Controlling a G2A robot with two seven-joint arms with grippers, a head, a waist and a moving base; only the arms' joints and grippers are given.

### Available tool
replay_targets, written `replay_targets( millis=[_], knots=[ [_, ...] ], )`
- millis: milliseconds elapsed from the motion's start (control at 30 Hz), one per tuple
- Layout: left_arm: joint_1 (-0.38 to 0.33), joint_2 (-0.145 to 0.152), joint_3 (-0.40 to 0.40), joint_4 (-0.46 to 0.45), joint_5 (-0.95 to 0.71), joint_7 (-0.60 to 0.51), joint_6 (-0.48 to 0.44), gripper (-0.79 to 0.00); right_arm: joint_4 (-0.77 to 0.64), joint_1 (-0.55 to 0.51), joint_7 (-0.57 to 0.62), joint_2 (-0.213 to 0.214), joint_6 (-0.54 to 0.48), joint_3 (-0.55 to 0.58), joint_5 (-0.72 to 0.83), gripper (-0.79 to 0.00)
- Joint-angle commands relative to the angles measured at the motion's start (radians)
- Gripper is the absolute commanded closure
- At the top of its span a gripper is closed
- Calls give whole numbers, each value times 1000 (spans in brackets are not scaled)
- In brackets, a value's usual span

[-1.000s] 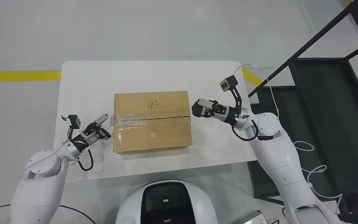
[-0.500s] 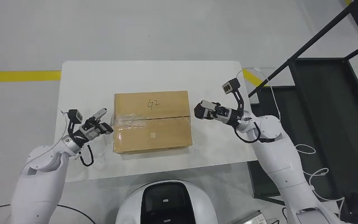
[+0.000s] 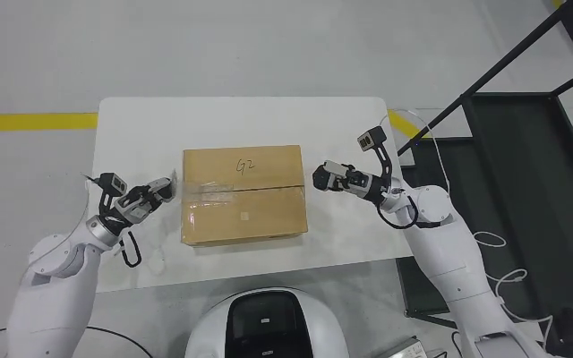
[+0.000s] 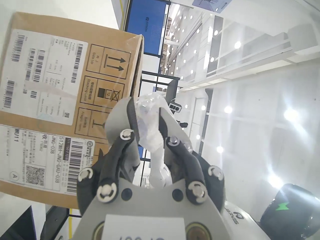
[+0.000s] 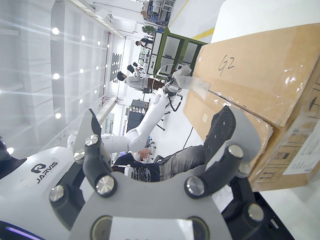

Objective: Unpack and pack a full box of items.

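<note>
A closed cardboard box [image 3: 242, 192] marked "G2" lies in the middle of the white table [image 3: 134, 125], with clear tape along its top seam. My left gripper [image 3: 163, 190] is beside the box's left end, closing on a crumpled strip of clear tape [image 4: 147, 118] that runs back to the seam. The labelled end of the box [image 4: 62, 88] is close to it. In the right wrist view the tape strip [image 5: 197, 86] lifts off the far end of the box [image 5: 250, 76]. My right gripper [image 3: 320, 175] hovers just off the box's right end, open [image 5: 160, 128] and holding nothing.
A black metal rack [image 3: 510, 161] stands off the table's right side. Bare table surface surrounds the box on all sides. A yellow floor line [image 3: 45, 120] runs behind the table's left corner.
My left gripper has shifted a little toward the far side beside the box's left end, with the tape between its closing fingers. My right gripper has drawn slightly away from the box's right end.
</note>
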Motion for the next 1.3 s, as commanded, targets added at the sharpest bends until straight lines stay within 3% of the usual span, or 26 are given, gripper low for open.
replay_targets(
  millis=[0, 233, 567, 867, 1267],
  knots=[
    [7, 2, -4, -19, -1, -4, 2, 0, -3, -4, 0, 1, -1, 2, 1, -785],
    [21, 3, 21, -102, 46, 4, 25, 0, -8, -10, -1, 3, -3, 2, 3, -785],
    [-13, -17, 145, -236, 56, 153, 137, 0, -4, -38, -13, 9, -20, 23, 17, -785],
    [-97, -47, 295, -244, 40, 272, 248, 0, 13, -97, -13, 21, -53, 100, 62, -785],
    [-191, -89, 468, -241, 46, 387, 300, 0, 10, -178, -17, 31, -81, 168, 108, -785]
  ],
)
